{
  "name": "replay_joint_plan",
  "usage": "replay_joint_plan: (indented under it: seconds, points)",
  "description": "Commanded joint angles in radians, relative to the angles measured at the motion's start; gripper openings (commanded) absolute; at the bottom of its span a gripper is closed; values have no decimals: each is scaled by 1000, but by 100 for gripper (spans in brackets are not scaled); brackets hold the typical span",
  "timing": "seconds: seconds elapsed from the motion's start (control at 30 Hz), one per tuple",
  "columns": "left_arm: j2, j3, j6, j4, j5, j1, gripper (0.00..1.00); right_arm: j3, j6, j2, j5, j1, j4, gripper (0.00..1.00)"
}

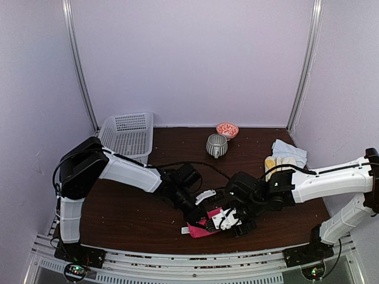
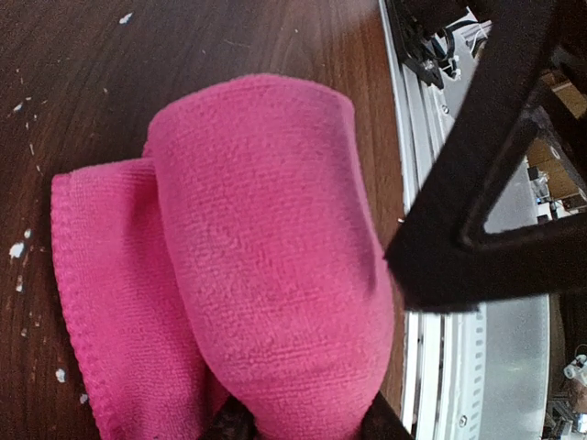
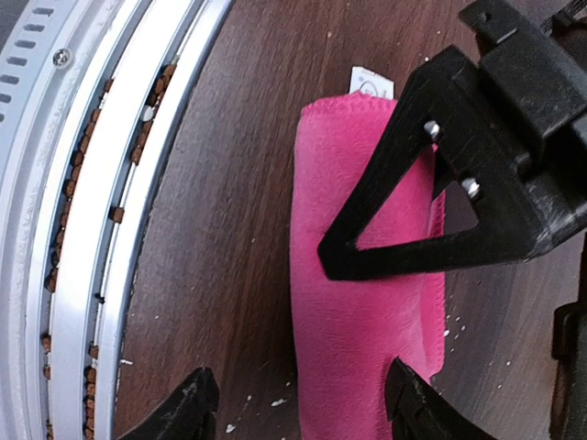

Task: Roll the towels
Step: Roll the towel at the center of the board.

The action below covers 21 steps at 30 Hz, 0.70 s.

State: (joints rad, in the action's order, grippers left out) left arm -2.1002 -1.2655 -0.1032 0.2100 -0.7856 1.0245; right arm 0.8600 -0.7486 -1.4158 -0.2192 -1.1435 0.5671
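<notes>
1. Close to the near edge of the table [image 1: 130, 213], seen from above, the left pincer [image 1: 198, 214] and the right pincer [image 1: 224, 226] meet tip to tip, with the pink towel [image 1: 200, 231] lying right under both. Well apart from them, out on the right pincer's side, sit a yellow towel [image 1: 278, 163] and a pale blue towel [image 1: 289, 151]. Far beyond both pincers stand a striped cup [image 1: 216, 145], a small bowl [image 1: 227, 129] and a white basket [image 1: 127, 133].
2. From the left wrist, the pink towel [image 2: 266, 266] is a thick roll running straight out from the left pincer [image 2: 312, 426], which is clamped on it, a finger pressing each side. A flat tail of cloth lies beside the roll. One finger [image 2: 454, 183] of the right pincer crosses just past the roll, over the metal rail [image 2: 440, 367].
3. From the right wrist, the right pincer [image 3: 298, 408] stands apart, straddling the end of the pink towel [image 3: 358, 348]. Its rail-side finger [image 3: 188, 408] is clear of the cloth and the other is at the cloth's edge. Ahead, a finger [image 3: 413, 261] of the left pincer lies across the roll. A white tag [image 3: 371, 81] peeks out at the far end.
</notes>
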Motion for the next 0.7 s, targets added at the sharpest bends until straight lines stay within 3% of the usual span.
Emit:
replay_joint_plan:
  seconds: [0.0,0.2,0.27,0.43,0.67]
  points:
    - [-91,44,13,94,145,6,30,7,4,-17,35,-8,-98,65]
    - [-77,55,19,94,152,6,33,-29,17,-140,120,-8,-199,64]
    - [-64,61,20,93,163,6,36,-38,21,-172,130,-7,-207,55]
    - [85,151,-3,-20,209,2,55,-32,48,-216,90,-6,-175,22]
    - [348,242,-40,-16,425,-48,61,3,64,-291,-18,20,-65,11]
